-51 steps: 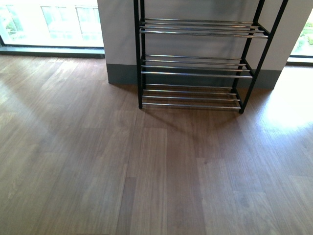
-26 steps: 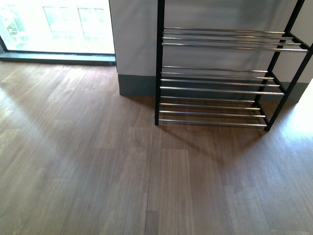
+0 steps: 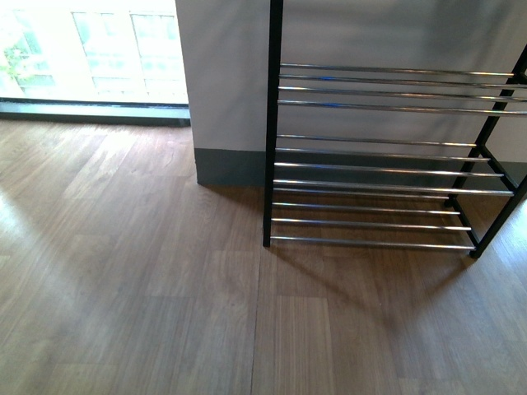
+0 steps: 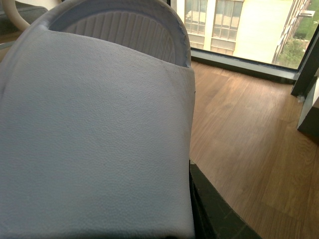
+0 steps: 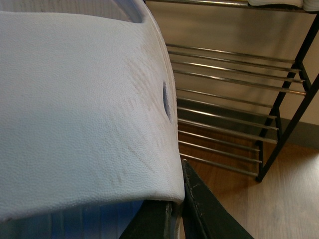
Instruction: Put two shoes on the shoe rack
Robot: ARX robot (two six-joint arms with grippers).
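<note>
Two slippers, one per pincer. The left pincer [image 4: 202,219] is clamped on a pale grey textured rubber slipper [image 4: 94,134], and the right pincer [image 5: 177,219] on a white textured rubber slipper [image 5: 79,99]. One black-framed, chrome-barred shoe rack [image 3: 379,154] stands ahead of the right pincer, with three tiers showing.

You have no text, brand, label or number to read here. The left wrist's shoe [image 4: 94,139], the right wrist's shoe [image 5: 75,109] and the shoe rack [image 3: 379,105] look plain.

Prob. home: shoe rack [image 3: 387,155], wood flr [image 3: 123,271], windows [image 3: 99,49]
</note>
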